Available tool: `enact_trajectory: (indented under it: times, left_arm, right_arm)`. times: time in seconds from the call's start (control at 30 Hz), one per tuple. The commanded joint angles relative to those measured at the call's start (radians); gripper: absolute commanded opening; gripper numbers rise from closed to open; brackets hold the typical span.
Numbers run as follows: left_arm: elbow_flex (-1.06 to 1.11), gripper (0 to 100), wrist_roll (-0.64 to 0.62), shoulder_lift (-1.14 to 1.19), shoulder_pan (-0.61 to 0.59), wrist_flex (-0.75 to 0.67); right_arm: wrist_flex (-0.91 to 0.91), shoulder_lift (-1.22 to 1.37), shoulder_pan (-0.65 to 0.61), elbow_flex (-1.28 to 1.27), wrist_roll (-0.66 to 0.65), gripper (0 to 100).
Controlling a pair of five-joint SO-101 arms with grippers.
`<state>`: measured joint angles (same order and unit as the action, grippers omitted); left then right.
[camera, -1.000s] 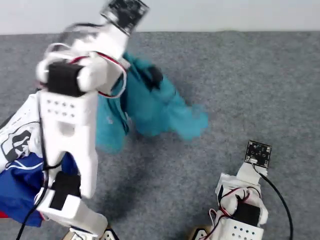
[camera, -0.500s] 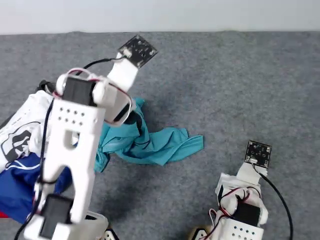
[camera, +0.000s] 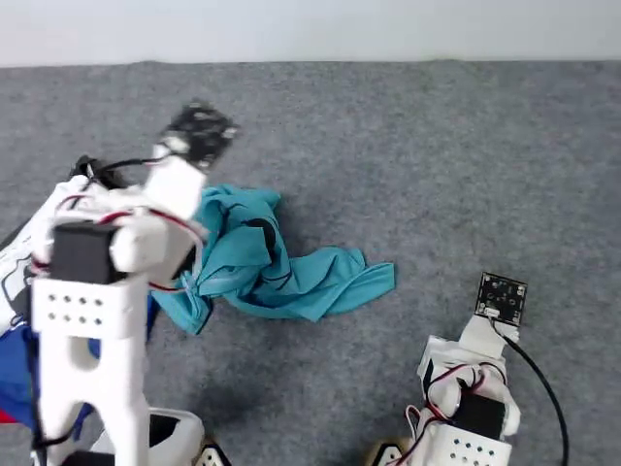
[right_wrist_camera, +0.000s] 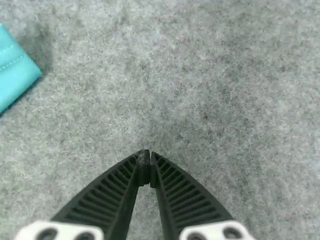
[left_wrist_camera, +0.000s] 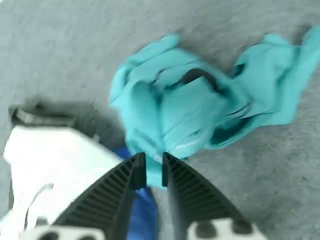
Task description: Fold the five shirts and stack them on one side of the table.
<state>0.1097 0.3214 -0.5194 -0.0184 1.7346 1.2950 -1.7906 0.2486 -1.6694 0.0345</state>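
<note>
With your left claw (left_wrist_camera: 150, 163) nearly shut and empty well above the crumpled teal shirt (left_wrist_camera: 192, 107) on the grey desk (left_wrist_camera: 60, 45), pinch an outer edge and drag it flat, while the right claw (right_wrist_camera: 146, 167) rests clenched, well apart.

A grey table (camera: 466, 146) spans the whole high view. Its surface is rough and felt-like, flecked with lighter and darker grey. Along the table's far edge runs a narrow band of plain, pale wall (camera: 388, 29). A soft, darker patch of shadow lies on the table by its near edge, left of centre. In the right wrist view the same speckled, fibrous grey surface shows up close.
</note>
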Motion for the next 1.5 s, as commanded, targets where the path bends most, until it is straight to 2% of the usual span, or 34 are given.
enact_trajectory:
  times: [0.0, 0.4, 0.57, 0.7, 0.9, 0.97, 1.23, 1.47]
  left_arm:
    - [0.022, 5, -0.005, -0.041, -0.107, 0.017]
    - [0.058, 5, -0.009, -0.048, -0.272, 0.018]
    - [0.058, 5, -0.009, -0.095, -0.345, 0.018]
    - [0.059, 5, -0.009, -0.155, -0.416, 0.02]
    - [0.156, 5, -0.005, -0.215, -0.499, 0.02]
    - [0.183, 5, -0.005, -0.236, -0.519, 0.02]
    - [0.286, 5, -0.003, -0.316, -0.606, 0.02]
    - [0.355, 5, -0.003, -0.322, -0.718, 0.02]
  right_arm:
    - [0.004, -0.007, 0.007, -0.014, 0.005, 0.9]
    - [-0.002, -0.007, -0.03, -0.014, -0.008, 0.9]
    - [-0.148, -0.007, -0.019, 0.032, -0.193, 0.9]
    - [-0.229, 0.002, -0.021, 0.163, -0.212, 0.9]
    - [-0.082, 0.107, -0.297, 0.445, -0.207, 0.8]
    - [-0.054, 0.213, -0.383, 0.542, -0.206, 0.8]
    - [0.102, 0.74, -0.578, 0.85, -0.222, 0.8]
    - [0.173, 1.04, -0.673, 1.011, -0.52, 0.8]
